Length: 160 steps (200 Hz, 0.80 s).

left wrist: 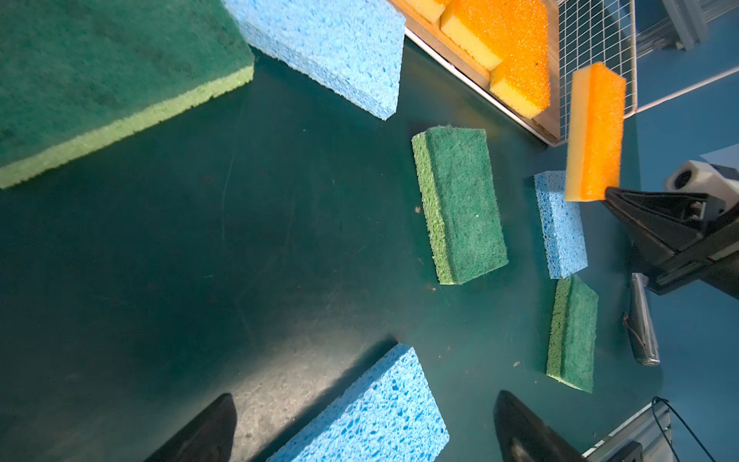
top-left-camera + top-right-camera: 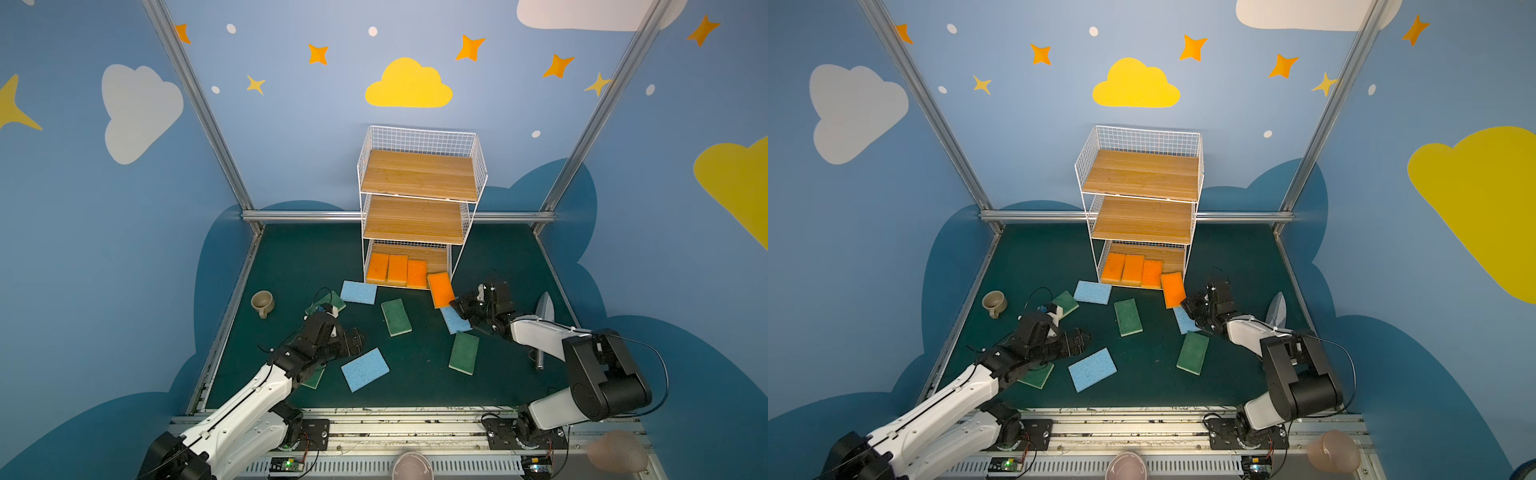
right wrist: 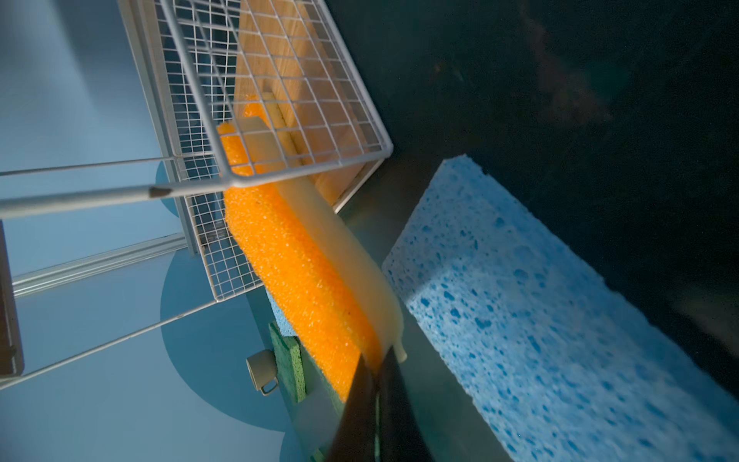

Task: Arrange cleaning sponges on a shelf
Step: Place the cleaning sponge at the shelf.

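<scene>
Sponge (image 2: 440,289), orange, pinched by right gripper (image 2: 455,305) at right front corner of shelf (image 2: 417,174); left gripper (image 2: 361,338) wide open near blue sponge (image 2: 365,370).

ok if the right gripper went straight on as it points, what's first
The orange sponge in the right gripper likely reaches the shelf first: bottom tier, the gap beside three shelved sponges or the wire side; depth unclear.

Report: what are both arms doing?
Right pincer shut on orange rectangular sponge at bottom tier of white wire rack; three orange sponges already there. Left pincer open over light blue sponge. Wire side panel close.
</scene>
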Each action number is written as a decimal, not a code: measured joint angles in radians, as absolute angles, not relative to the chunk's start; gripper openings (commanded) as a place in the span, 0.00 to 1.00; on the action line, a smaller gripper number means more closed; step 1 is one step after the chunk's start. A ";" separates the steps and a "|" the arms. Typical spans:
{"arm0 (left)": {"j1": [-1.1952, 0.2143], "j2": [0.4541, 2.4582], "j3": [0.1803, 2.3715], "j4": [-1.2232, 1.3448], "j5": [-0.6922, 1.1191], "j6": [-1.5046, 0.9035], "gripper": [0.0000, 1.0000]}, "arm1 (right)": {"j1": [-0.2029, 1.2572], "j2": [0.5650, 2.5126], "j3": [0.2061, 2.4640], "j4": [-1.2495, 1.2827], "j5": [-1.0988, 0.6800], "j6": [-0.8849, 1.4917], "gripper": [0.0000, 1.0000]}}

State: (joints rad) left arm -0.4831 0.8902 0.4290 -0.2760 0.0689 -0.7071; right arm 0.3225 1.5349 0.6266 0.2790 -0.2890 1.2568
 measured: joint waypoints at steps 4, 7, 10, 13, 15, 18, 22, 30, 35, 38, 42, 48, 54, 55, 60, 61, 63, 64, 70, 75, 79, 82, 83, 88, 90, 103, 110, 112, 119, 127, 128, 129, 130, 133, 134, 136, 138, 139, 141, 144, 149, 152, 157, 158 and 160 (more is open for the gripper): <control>-0.483 0.890 0.429 -0.276 0.070 -0.707 1.00 | 0.325 1.542 0.630 0.280 -0.283 1.262 0.00; -0.483 0.890 0.429 -0.276 0.070 -0.707 1.00 | 0.327 1.548 0.632 0.281 -0.279 1.268 0.00; -0.483 0.890 0.429 -0.276 0.072 -0.707 1.00 | 0.329 1.553 0.635 0.282 -0.275 1.273 0.00; -0.483 0.890 0.429 -0.275 0.072 -0.707 1.00 | 0.332 1.557 0.639 0.279 -0.269 1.278 0.00; -0.483 0.890 0.429 -0.276 0.072 -0.707 1.00 | 0.334 1.561 0.642 0.279 -0.266 1.282 0.00; -0.483 0.890 0.429 -0.275 0.072 -0.707 1.00 | 0.338 1.566 0.646 0.281 -0.261 1.285 0.00; -0.483 0.891 0.429 -0.275 0.073 -0.707 1.00 | 0.343 1.571 0.654 0.280 -0.252 1.293 0.00; -0.483 0.891 0.429 -0.275 0.074 -0.707 1.00 | 0.357 1.580 0.669 0.282 -0.237 1.308 0.00; -0.483 0.892 0.429 -0.275 0.075 -0.707 1.00 | 0.365 1.584 0.677 0.286 -0.226 1.317 0.00; -0.483 0.894 0.429 -0.275 0.075 -0.707 1.00 | 0.370 1.586 0.680 0.289 -0.221 1.323 0.00; -0.483 0.894 0.429 -0.275 0.076 -0.707 1.00 | 0.377 1.588 0.687 0.290 -0.216 1.330 0.00; -0.483 0.896 0.429 -0.275 0.076 -0.707 1.00 | 0.387 1.591 0.694 0.297 -0.205 1.342 0.00; -0.483 0.897 0.429 -0.275 0.076 -0.707 1.00 | 0.395 1.595 0.701 0.303 -0.195 1.355 0.00; -0.483 0.897 0.429 -0.275 0.076 -0.707 1.00 | 0.397 1.596 0.702 0.304 -0.194 1.356 0.00; -0.483 0.897 0.429 -0.275 0.077 -0.707 1.00 | 0.404 1.600 0.706 0.310 -0.185 1.367 0.00; -0.483 0.897 0.429 -0.275 0.077 -0.707 1.00 | 0.405 1.600 0.707 0.311 -0.184 1.367 0.00; -0.483 0.897 0.429 -0.275 0.077 -0.707 1.00 | 0.407 1.602 0.708 0.313 -0.181 1.371 0.00; -0.483 0.897 0.429 -0.274 0.077 -0.707 1.00 | 0.409 1.603 0.709 0.314 -0.178 1.375 0.00; -0.483 0.897 0.429 -0.274 0.078 -0.707 1.00 | 0.415 1.607 0.712 0.317 -0.169 1.385 0.00; -0.483 0.897 0.428 -0.273 0.079 -0.707 1.00 | 0.420 1.611 0.715 0.318 -0.160 1.396 0.00; -0.483 0.896 0.427 -0.271 0.080 -0.707 1.00 | 0.424 1.613 0.716 0.319 -0.154 1.404 0.00; -0.483 0.896 0.426 -0.270 0.080 -0.707 1.00 | 0.426 1.615 0.716 0.318 -0.147 1.409 0.00; -0.483 0.896 0.426 -0.270 0.080 -0.707 1.00 | 0.427 1.615 0.716 0.318 -0.146 1.410 0.00; -0.483 0.896 0.424 -0.266 0.080 -0.707 1.00 | 0.431 1.617 0.716 0.318 -0.137 1.417 0.00; -0.483 0.896 0.423 -0.266 0.080 -0.707 1.00 | 0.432 1.617 0.716 0.318 -0.133 1.419 0.00; -0.483 0.896 0.416 -0.263 0.083 -0.708 1.00 | 0.440 1.617 0.716 0.317 -0.108 1.439 0.00; -0.483 0.896 0.414 -0.262 0.084 -0.708 1.00 | 0.442 1.617 0.716 0.318 -0.094 1.448 0.00; -0.483 0.896 0.413 -0.262 0.085 -0.708 1.00 | 0.443 1.617 0.716 0.318 -0.091 1.452 0.00; -0.484 0.896 0.411 -0.261 0.087 -0.708 1.00 | 0.444 1.617 0.716 0.317 -0.079 1.461 0.00; -0.484 0.896 0.411 -0.261 0.088 -0.708 1.00 | 0.445 1.617 0.716 0.317 -0.065 1.470 0.00; -0.484 0.896 0.411 -0.261 0.089 -0.708 1.00 | 0.446 1.617 0.716 0.318 -0.064 1.471 0.00; -0.484 0.896 0.411 -0.261 0.089 -0.708 1.00 | 0.446 1.617 0.716 0.318 -0.063 1.471 0.00; -0.484 0.896 0.411 -0.261 0.090 -0.708 1.00 | 0.446 1.617 0.716 0.318 -0.063 1.473 0.00; -0.484 0.896 0.411 -0.261 0.091 -0.708 1.00 | 0.447 1.617 0.716 0.318 -0.057 1.477 0.00; -0.484 0.896 0.411 -0.260 0.091 -0.708 1.00 | 0.447 1.617 0.716 0.318 -0.056 1.478 0.00; -0.484 0.896 0.411 -0.260 0.091 -0.708 1.00 | 0.447 1.617 0.716 0.318 -0.055 1.480 0.00; -0.484 0.896 0.411 -0.260 0.091 -0.708 1.00 | 0.447 1.617 0.716 0.318 -0.051 1.482 0.00; -0.484 0.896 0.411 -0.260 0.092 -0.708 1.00 | 0.447 1.617 0.716 0.318 -0.049 1.483 0.00; -0.484 0.896 0.411 -0.260 0.092 -0.708 1.00 | 0.447 1.617 0.716 0.317 -0.046 1.485 0.00; -0.484 0.896 0.411 -0.260 0.093 -0.708 1.00 | 0.447 1.617 0.716 0.317 -0.043 1.486 0.00; -0.484 0.896 0.411 -0.260 0.094 -0.708 1.00 | 0.447 1.617 0.716 0.317 -0.037 1.489 0.00; -0.484 0.896 0.411 -0.260 0.094 -0.708 1.00 | 0.447 1.617 0.716 0.316 -0.033 1.489 0.00; -0.484 0.896 0.411 -0.260 0.095 -0.708 1.00 | 0.447 1.617 0.716 0.316 -0.027 1.492 0.00; -0.484 0.896 0.411 -0.260 0.095 -0.708 1.00 | 0.447 1.617 0.716 0.316 -0.025 1.493 0.00; -0.484 0.896 0.411 -0.260 0.096 -0.708 1.00 | 0.447 1.617 0.716 0.316 -0.023 1.493 0.00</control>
